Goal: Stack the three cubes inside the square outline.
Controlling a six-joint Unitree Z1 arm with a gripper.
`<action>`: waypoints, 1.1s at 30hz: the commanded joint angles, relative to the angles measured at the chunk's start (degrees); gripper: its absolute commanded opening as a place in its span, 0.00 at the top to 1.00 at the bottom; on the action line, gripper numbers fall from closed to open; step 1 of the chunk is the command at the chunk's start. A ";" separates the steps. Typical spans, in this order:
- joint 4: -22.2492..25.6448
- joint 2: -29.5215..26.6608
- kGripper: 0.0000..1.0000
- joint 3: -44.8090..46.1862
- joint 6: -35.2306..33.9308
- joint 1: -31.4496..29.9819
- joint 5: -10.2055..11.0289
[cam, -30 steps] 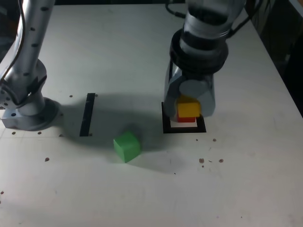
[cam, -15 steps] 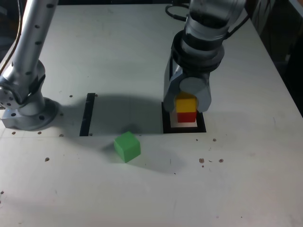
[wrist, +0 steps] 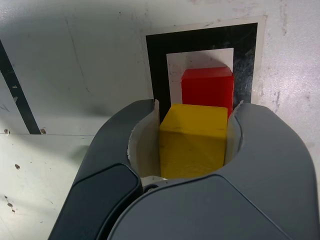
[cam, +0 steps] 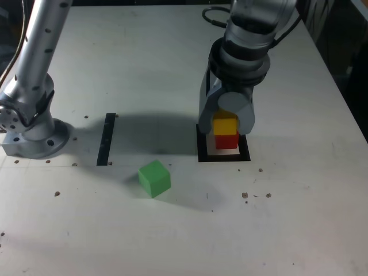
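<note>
Wrist view: end effector [wrist: 192,142] is clamped on the yellow cube [wrist: 192,140], a jaw pressed against each side face, no gap visible. Just past it the red cube [wrist: 207,87] sits on the pale centre of the square outline [wrist: 155,65]; this view shows the yellow cube offset from the red one, not squarely over it, and whether their faces touch can't be read here. A strip of black tape [wrist: 17,95] runs along one edge of that frame. Exterior view gives what the wrist can't: green cube [cam: 154,178] lies alone on the desk [cam: 144,63], toward the camera and toward the exterior view's left of the outline [cam: 224,155], well apart from it and near the lower end of the black strip [cam: 106,139]. Behind it, yellow [cam: 225,125] reads directly above red [cam: 226,141] inside the frame, end effector [cam: 226,123] around it. Versus a second ago: the end effector has shifted slightly toward the exterior view's left, more of the red cube now shows under the yellow, green cube hasn't moved. Pose: wrist points straight down over the outline, forearm rising toward the top of frame; arm base [cam: 29,123] sits at the exterior view's far left.
</note>
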 commanded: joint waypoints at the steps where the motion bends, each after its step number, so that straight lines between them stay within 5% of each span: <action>1: -0.16 0.49 0.66 0.13 0.21 0.23 -0.09; 21: -0.79 0.95 0.55 0.78 2.60 1.77 0.39; 33: -1.33 1.16 0.18 1.14 3.57 2.25 0.86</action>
